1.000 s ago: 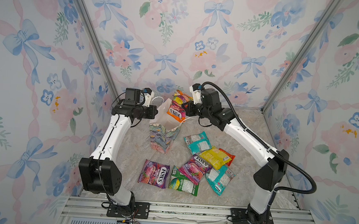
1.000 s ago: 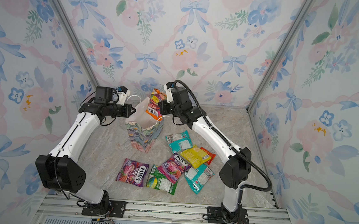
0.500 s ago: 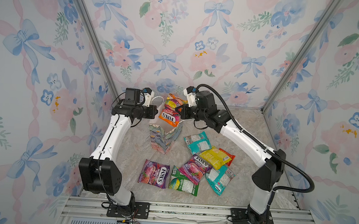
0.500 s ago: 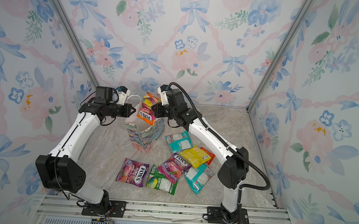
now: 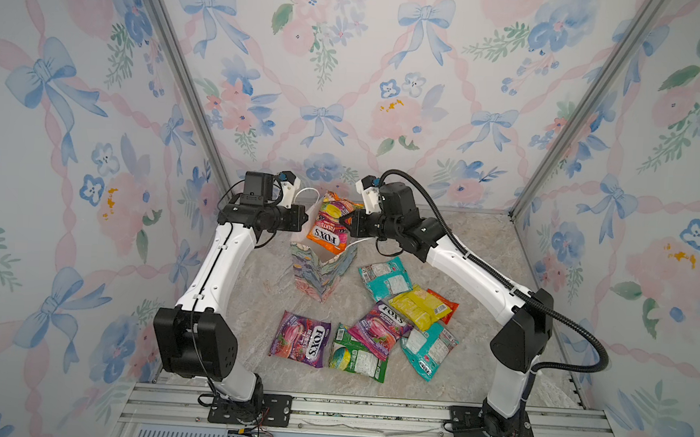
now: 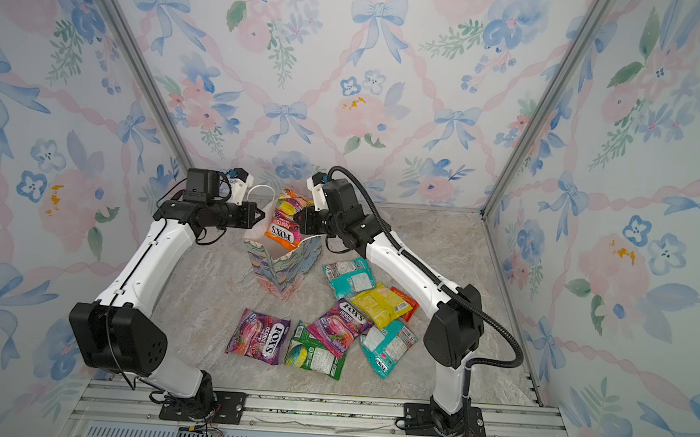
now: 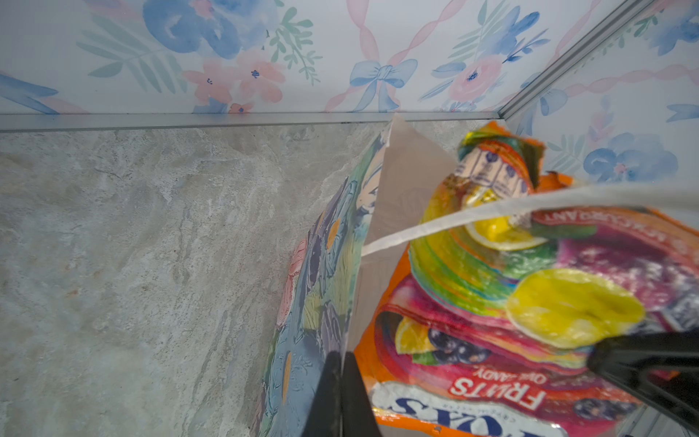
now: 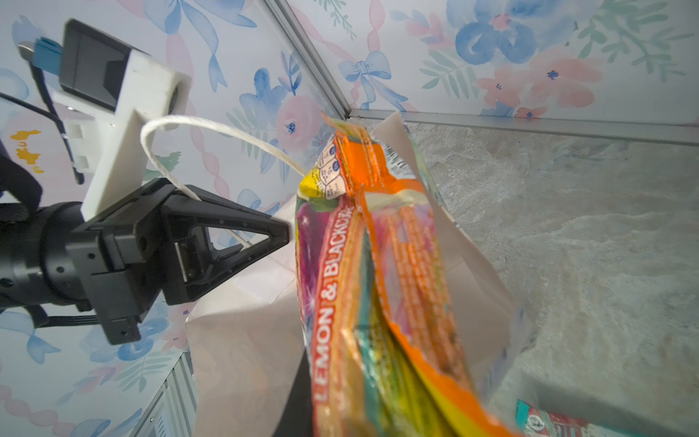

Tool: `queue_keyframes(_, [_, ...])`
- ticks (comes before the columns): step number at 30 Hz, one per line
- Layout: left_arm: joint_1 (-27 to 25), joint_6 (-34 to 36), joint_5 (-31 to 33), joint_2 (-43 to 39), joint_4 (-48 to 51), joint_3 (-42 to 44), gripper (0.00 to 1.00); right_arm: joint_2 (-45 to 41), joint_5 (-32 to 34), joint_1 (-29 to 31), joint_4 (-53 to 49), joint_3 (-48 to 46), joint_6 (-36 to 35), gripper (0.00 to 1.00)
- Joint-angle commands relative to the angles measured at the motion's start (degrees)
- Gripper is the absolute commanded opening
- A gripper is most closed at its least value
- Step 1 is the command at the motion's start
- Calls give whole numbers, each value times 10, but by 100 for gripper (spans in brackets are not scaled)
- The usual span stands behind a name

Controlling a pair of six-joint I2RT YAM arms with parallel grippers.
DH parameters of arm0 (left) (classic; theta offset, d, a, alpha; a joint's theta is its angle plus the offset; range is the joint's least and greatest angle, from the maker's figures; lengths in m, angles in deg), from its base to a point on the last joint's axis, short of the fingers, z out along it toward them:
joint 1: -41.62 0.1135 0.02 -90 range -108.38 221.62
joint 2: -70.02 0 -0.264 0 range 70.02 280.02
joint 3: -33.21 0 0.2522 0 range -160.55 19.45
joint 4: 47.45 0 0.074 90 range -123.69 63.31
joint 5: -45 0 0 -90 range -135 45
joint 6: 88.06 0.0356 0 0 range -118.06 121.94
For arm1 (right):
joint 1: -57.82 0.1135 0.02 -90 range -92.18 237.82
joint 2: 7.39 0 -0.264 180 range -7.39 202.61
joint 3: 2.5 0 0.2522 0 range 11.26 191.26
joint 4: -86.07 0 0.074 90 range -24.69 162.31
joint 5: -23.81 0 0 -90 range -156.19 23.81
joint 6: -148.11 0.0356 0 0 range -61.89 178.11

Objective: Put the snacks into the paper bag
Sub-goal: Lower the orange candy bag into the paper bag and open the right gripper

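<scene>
While left gripper (image 5: 304, 225) pinches rim of paper bag (image 5: 320, 277), right gripper (image 5: 344, 223) clamps orange packet (image 5: 330, 231) at its mouth. Probably next: lower, release.

Walls: 3 panels (image 5: 348, 82) papered with pale watercolour bows, pink ribbons, blue and pink flowers.
Corners: 2 slanting metal posts (image 5: 182, 72).
Floor: grey-beige marbled surface (image 5: 489, 232).
Front: ribbed aluminium rail (image 5: 369, 412).

Materials: orange FOX'S packet (image 5: 330, 226), glossy crinkled plastic film; paper bag (image 5: 320, 274), matt paper, printed outside, plain white within; cord handle (image 8: 177, 123), twisted white string; left gripper (image 8: 285, 236), matt black plastic; camera mount (image 8: 125, 125), smooth white plastic; tabletop (image 5: 259, 305), dull, stone-patterned; near rail (image 5: 349, 411), ribbed bare metal
</scene>
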Motion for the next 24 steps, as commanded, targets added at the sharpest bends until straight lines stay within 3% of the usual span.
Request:
queue_keyframes(1, [-4,-5,-4,-2,-6,4,0,-1,-18,-7,33,-9,16,0])
queue_keyframes(24, [-4,-4,-6,-1,-5,5,0,21,-61,-23,58,-33,65,3])
